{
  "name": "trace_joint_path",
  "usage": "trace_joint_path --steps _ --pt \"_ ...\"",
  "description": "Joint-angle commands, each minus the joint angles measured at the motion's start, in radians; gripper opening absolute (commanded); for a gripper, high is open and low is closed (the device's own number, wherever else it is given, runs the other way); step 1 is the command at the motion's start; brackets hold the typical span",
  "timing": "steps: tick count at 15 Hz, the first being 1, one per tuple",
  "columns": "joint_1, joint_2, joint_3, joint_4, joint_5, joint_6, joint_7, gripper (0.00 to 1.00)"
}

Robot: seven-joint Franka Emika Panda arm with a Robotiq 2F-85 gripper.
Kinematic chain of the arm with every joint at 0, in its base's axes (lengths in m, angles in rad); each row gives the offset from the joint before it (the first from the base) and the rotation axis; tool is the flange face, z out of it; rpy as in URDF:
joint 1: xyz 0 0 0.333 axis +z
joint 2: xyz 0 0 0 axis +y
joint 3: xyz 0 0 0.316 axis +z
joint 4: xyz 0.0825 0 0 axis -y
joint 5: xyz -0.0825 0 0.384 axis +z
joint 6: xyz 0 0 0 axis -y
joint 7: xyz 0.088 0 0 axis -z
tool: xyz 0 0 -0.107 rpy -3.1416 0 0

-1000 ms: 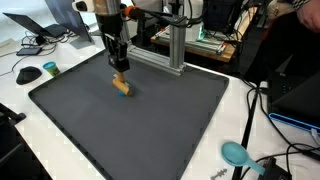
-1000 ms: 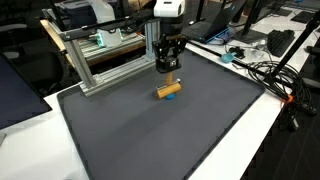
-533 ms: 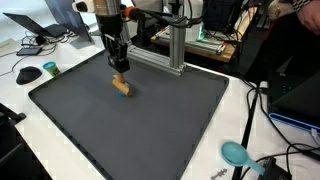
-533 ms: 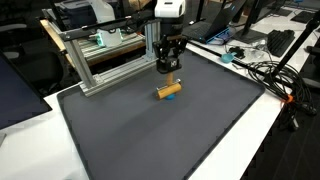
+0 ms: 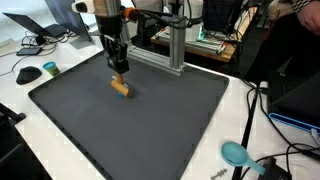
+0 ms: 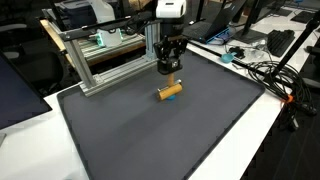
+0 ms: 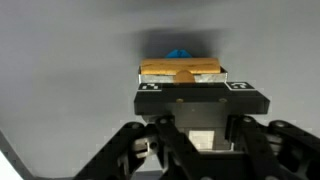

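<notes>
A short tan wooden piece lies crosswise below the fingertips of my gripper (image 6: 170, 78), over a blue piece on a dark grey mat (image 6: 160, 135). The wrist view shows the tan piece (image 7: 180, 70) crosswise beyond the two pads, a separate blue lump showing from under it, and my gripper (image 7: 182, 80) shut on its handle. From the opposite side, the same piece (image 5: 121, 87) sits just below the gripper (image 5: 118, 74), near the mat's (image 5: 150, 125) far edge. Whether the piece rests on the mat or hangs just above it cannot be told.
An aluminium frame (image 5: 172, 48) (image 6: 100, 58) stands close behind the gripper at the mat's far edge. A teal round object (image 5: 235, 153) and cables (image 6: 268, 72) lie off the mat on the white table. A dark mouse (image 5: 27, 74) sits off another corner.
</notes>
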Motion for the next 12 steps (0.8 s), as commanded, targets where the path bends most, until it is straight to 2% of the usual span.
trace_joint_path --steps 1,10,12 --pt "0.013 0.084 -0.003 0.012 0.023 0.067 -0.028 0.22" --pt "0.018 0.086 -0.010 0.014 0.011 0.047 -0.025 0.22" --pt "0.024 0.081 -0.016 0.026 0.000 -0.041 -0.007 0.22"
